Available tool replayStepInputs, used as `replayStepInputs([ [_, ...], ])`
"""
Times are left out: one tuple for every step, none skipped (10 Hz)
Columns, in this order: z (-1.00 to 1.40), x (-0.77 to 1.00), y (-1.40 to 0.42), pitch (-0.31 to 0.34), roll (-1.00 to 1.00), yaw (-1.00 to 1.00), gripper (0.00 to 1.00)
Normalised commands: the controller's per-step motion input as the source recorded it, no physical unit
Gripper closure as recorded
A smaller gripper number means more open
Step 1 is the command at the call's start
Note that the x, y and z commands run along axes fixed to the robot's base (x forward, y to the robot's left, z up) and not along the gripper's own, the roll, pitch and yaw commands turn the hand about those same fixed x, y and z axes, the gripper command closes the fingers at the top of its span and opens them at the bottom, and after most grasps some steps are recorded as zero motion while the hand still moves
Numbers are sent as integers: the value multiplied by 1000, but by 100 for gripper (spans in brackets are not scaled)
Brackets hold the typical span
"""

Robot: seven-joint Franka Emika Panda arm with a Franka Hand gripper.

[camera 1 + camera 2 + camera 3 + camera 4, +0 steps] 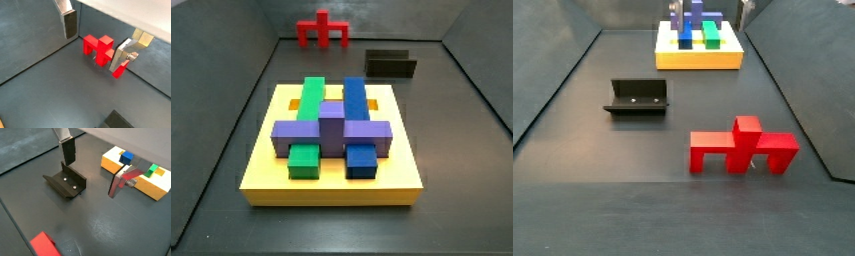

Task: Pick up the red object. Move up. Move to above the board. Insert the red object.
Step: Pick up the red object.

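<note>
Judged as the first step, the picking up of the red object (99, 49), with no grasp made yet. Found the gripper (97, 40) above the dark floor, opened wide, holding nothing and touching nothing. Saw only bare floor and the piece below between the fingers (69, 25) in a wrist view; could not find the gripper with certainty in the side views.

Found the red object standing upright on its three legs on the floor near a wall (323, 30), well apart from the board (331, 192). Noted the fixture (67, 182) between the two, near the board (143, 185).

For the next move, probably needed: to lower straight down around the upright stem, to keep the plates clear of the bar, then to close. Possible risk: pushing the piece over with one pad.
</note>
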Motion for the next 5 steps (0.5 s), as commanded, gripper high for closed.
replayStepInputs([
  [-189, 43, 686, 0, -64, -40, 0],
  [-289, 0, 846, 0, -80, -111, 0],
  [-314, 0, 860, 0, -47, -120, 0],
  [-314, -34, 866, 0, -29, -120, 0],
  [-309, -26, 863, -4, -44, -114, 0],
])
